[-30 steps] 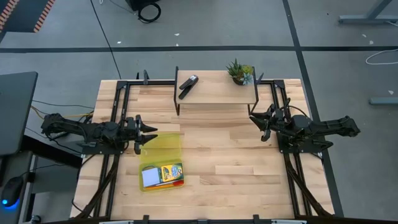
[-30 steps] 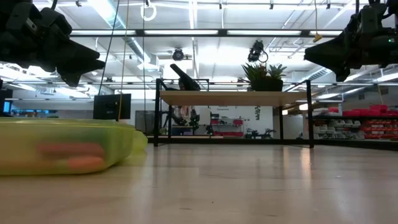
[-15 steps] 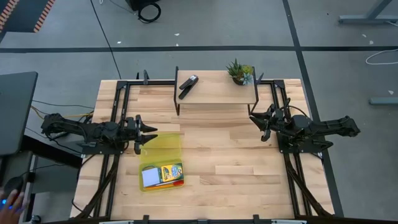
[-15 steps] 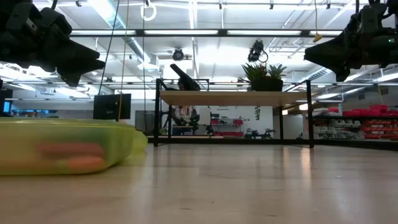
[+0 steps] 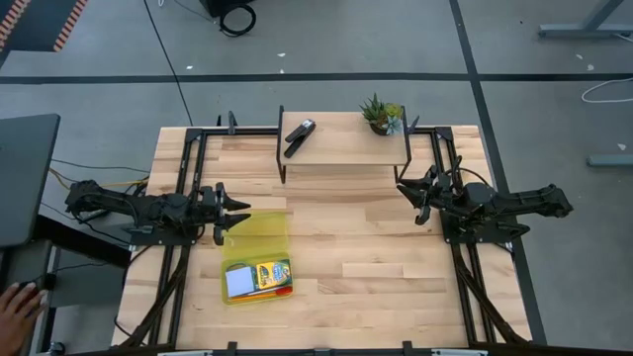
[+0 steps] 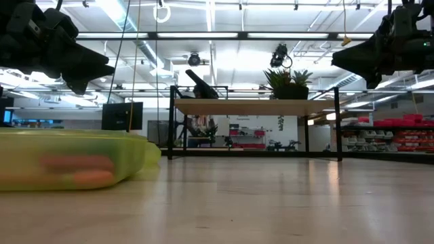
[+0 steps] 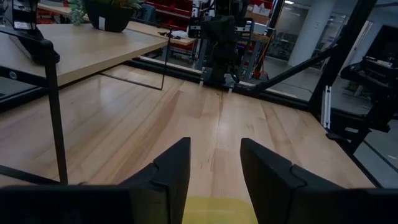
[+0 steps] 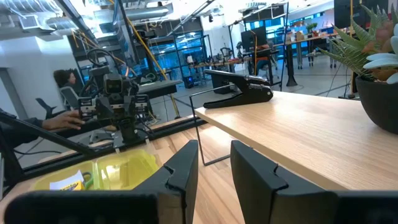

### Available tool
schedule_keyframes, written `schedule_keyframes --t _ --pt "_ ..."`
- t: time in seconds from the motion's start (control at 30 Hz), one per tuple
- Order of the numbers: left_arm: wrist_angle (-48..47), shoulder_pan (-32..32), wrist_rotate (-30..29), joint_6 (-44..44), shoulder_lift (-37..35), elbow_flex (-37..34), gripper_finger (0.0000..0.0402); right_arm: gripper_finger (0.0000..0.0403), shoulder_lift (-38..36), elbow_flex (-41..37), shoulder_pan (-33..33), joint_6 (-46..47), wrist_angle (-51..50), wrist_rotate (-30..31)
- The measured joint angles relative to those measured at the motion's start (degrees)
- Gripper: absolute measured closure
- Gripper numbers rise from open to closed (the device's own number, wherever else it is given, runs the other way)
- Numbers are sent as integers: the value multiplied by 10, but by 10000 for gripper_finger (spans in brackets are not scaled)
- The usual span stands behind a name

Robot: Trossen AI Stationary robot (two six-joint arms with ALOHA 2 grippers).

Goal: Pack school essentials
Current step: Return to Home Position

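A yellow-green translucent case (image 5: 258, 253) lies open on the table's left half. Its near half holds the crayon box (image 5: 271, 271), a pale blue note pad (image 5: 239, 282) and orange pencils (image 5: 267, 293); the far half (image 5: 261, 227) is its bare lid. In the low view the case (image 6: 74, 159) shows at the left. Scissors and a red item show in the case. My left gripper (image 5: 240, 212) hovers open above the case's far left corner. My right gripper (image 5: 407, 196) hovers mostly shut at the table's right, near the shelf leg. The case (image 8: 115, 171) also shows in the right wrist view.
A low wooden shelf (image 5: 344, 144) on black legs stands at the table's far edge, carrying a black stapler (image 5: 299, 136) and a small potted plant (image 5: 382, 115). Bare wood lies between the arms. A person's hand (image 5: 18, 302) shows off the table's near left.
Neither arm has moved and the case lies as before. A person's hand has come into view beyond the table's near left corner.
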Motion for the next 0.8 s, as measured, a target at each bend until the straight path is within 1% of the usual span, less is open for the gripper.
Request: schedule_keyframes --t 0.17,0.4,0.67,0.8 --pt "0 0 0 0 0 0 249 301 0 0 0 0 0 0" --pt "0 0 0 0 0 0 255 301 0 0 0 0 0 0" --pt "0 0 0 0 0 0 248 301 0 0 0 0 0 0" --pt "0 0 0 0 0 0 253 301 0 0 0 0 0 0"
